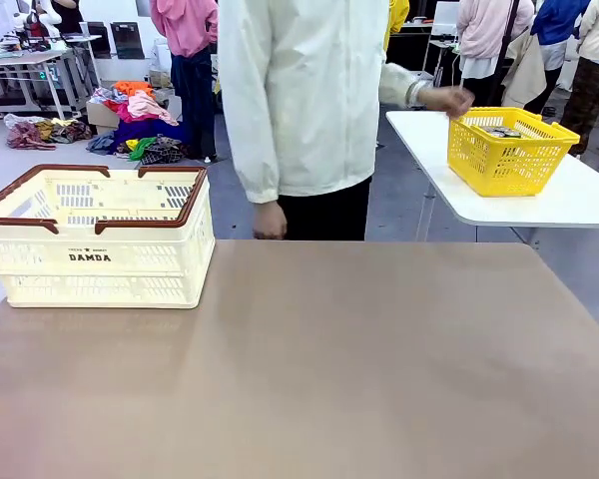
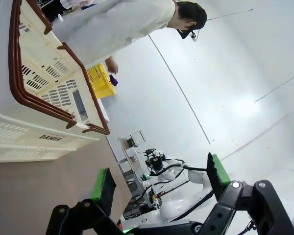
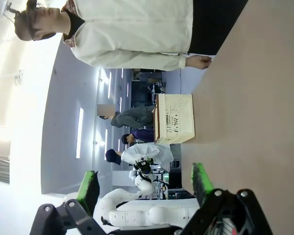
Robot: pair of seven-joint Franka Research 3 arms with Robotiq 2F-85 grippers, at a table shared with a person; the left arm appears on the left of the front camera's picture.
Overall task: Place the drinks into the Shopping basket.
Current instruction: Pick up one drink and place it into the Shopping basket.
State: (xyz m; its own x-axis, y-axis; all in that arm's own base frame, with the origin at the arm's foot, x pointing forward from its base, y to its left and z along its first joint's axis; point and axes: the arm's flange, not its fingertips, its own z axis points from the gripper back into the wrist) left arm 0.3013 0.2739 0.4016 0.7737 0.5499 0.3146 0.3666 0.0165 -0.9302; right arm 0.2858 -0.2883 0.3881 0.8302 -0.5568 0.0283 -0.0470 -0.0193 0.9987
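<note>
The Shopping basket [image 1: 100, 239] is cream with a brown rim and black DAMDA print, and stands at the table's far left. It looms close on the left of the left wrist view [image 2: 29, 73] and sits small in the middle distance of the right wrist view [image 3: 175, 117]. My left gripper [image 2: 160, 177] is open in the air beside the basket, nothing between its green pads. My right gripper [image 3: 145, 185] is open too, holding nothing. The drinks are out of view. The person's hand [image 1: 447, 99] reaches over a yellow mesh basket [image 1: 509, 150].
The yellow mesh basket stands on a separate white table [image 1: 569, 200] at the far right, with something dark inside that I cannot make out. The person in a white jacket [image 1: 304, 90] stands at the far edge. The brown tabletop [image 1: 309, 369] stretches wide in front.
</note>
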